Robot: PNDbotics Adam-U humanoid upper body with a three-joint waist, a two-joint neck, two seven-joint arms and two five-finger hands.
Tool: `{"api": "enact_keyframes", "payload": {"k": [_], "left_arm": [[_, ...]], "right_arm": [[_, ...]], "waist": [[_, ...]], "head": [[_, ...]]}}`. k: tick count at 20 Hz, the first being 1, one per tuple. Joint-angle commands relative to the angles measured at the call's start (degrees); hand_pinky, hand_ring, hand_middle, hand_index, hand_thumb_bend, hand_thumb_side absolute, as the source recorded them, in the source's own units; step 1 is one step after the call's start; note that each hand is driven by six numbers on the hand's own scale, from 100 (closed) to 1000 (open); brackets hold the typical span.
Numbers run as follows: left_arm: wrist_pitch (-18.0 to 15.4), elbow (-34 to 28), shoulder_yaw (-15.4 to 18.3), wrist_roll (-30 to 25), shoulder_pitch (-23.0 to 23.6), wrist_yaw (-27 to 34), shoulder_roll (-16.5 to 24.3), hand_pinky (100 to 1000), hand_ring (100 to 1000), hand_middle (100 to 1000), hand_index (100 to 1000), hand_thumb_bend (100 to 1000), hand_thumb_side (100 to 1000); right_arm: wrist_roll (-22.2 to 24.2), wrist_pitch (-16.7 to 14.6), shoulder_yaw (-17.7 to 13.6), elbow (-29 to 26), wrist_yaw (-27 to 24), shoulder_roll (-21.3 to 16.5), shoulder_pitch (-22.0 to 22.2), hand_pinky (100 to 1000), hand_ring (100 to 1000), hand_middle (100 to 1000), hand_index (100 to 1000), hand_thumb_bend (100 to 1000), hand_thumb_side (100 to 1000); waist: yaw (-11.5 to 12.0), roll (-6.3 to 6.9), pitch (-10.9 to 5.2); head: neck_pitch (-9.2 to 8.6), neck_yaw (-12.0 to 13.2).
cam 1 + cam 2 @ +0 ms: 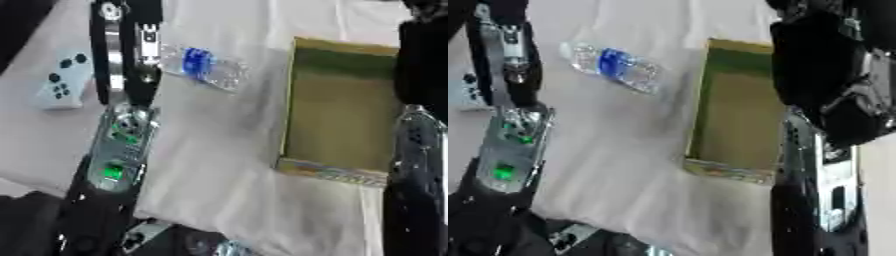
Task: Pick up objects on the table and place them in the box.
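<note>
Box (341,107) apparently empty, bottle (206,66) lying on the tabletop (219,150) just left of it and pale controller (66,77) farther left, both unpicked; left hand (131,37) near bottle, fingers' state unclear; right hand (833,85) to the right of the box, its fingers likewise.

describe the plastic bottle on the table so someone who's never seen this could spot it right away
Start at the open cardboard box on the white-covered table. Left of it, apart from it, the bottle lies on its side. It is clear with a blue label, unlike the pale controller further left.
</note>
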Motion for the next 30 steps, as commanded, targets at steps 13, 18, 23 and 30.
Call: {"api": "enact_keyframes", "payload": {"k": [13,18,23,30], "left_arm": [[0.43,-1.01,0.21,-1.61,-0.83,-1.17,2.17,713,826,1000,917,130,893],[2.92,-1.01,-0.11,-9.74,-2.28,2.23,15.55,750,874,1000,970,383,612],[4.82,-0.91,-0.1,-22.74,-2.15,9.65,29.41,818,902,1000,986,645,422],[4.56,3.13,-0.92,-39.79,-4.16,3.66,41.86,865,925,1000,1000,689,523]], "right_arm": [[-0.33,0.11,0.23,-1.28,0.15,0.6,-0.12,641,790,890,910,100,1000],[-0.12,0.24,0.62,-0.98,0.18,0.31,0.47,637,785,885,907,100,1000],[0.32,0.3,0.84,-0.69,0.07,0.05,0.59,636,780,880,905,100,1000],[0.78,0.09,1.09,-0.16,0.01,0.09,0.5,633,774,875,902,100,1000]], "waist": [[-0.14,0.39,-1.13],[-0.7,1.29,-1.49],[-1.32,1.75,-1.53],[-2.06,1.87,-1.6]], "head": [[-0.22,-0.13],[-0.22,0.01],[-0.22,0.03],[-0.22,0.5]]}}
